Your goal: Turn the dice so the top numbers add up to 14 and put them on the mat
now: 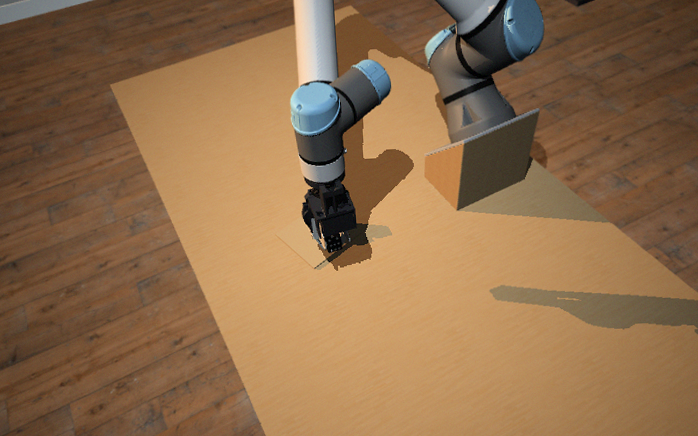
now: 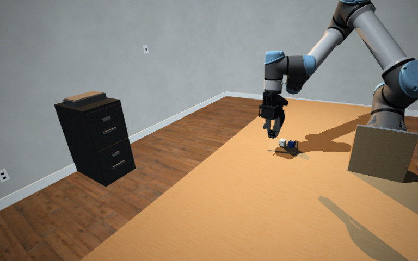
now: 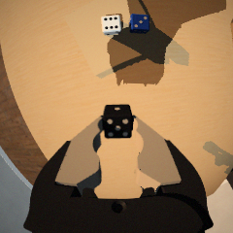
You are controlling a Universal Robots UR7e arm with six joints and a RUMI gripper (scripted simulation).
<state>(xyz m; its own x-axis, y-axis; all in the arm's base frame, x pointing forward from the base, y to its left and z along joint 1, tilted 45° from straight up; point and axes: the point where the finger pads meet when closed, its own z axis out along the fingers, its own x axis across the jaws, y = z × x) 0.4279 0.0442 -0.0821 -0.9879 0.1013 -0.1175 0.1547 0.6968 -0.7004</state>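
"How far along is the job?"

"2 of the 3 dice appear placed. The white die [image 2: 282, 142] [image 3: 111, 24] rests flat with 6 up, and just beside it the blue die [image 2: 291, 143] [image 3: 140, 23] lies flat with 3 up."

"And the last 1?"

"The black die [image 1: 334, 242] [image 2: 271, 134] [image 3: 117, 121] is off the counter [image 1: 426, 341] [image 2: 215, 199] [image 3: 49, 87], grasped between the fingers of the pincer [image 1: 333, 242] [image 2: 271, 133] [image 3: 117, 116]. Its broad face toward the wrist camera looks like 5, with 1 on the narrower side."

"So 5 on top would finish it?"

"Yes, 6 plus 3 plus 5 makes 14. What seems left is to lower it without tipping, set it fully on the mat [image 1: 297, 242] [image 3: 87, 39] and let go."

"What can't be made out?"

"The pincer covers the white and blue dice from above. Shadow crosses the mat, so its far border is unclear, and whether the blue die sits wholly inside can't be confirmed. The black die's lower pips are dim, its underside is hidden, and the exterior view is too small for a count."
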